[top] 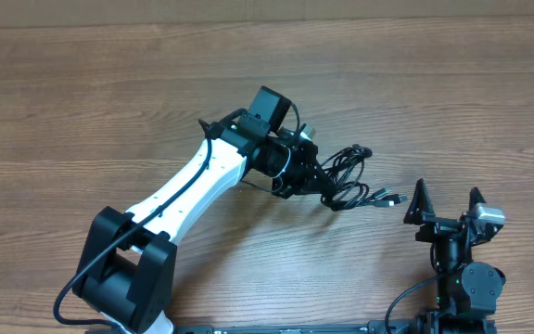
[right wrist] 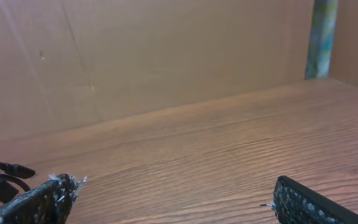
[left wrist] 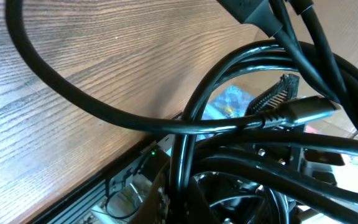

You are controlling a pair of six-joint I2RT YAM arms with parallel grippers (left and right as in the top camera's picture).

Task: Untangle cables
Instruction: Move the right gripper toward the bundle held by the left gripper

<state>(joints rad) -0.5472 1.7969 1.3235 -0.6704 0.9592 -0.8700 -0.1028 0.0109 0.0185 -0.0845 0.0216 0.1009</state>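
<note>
**Cable bundle at the left gripper, right gripper wide and waiting**

The cables (top: 349,172) hung from the left gripper in a loose knot of loops, above the table right of its middle, between the two grippers. The left gripper (top: 321,188) was at the bundle's left edge. Its jaws were closed, seemingly on a strand, though in the left wrist view the crossing cords hid the fingers themselves. The right gripper (top: 447,206) stood near the bundle on its right side, apart from it, its jaws spread wide and holding nothing. A plug (top: 395,199) on a short free end pointed toward it.

These cords looked light, thin and limp. They would likely sag and trail when moved rather than keep any shape, and their smooth jackets could slip through a light pinch. Pulling on a loop would probably tighten the knot. The better hold for the right gripper seemed to be the free end just behind the plug, where the stiffer moulded body gives something to bite on and stops the cord sliding out. With the left side anchored, a slow pull away from the bundle would best show which loops ran free.
</note>
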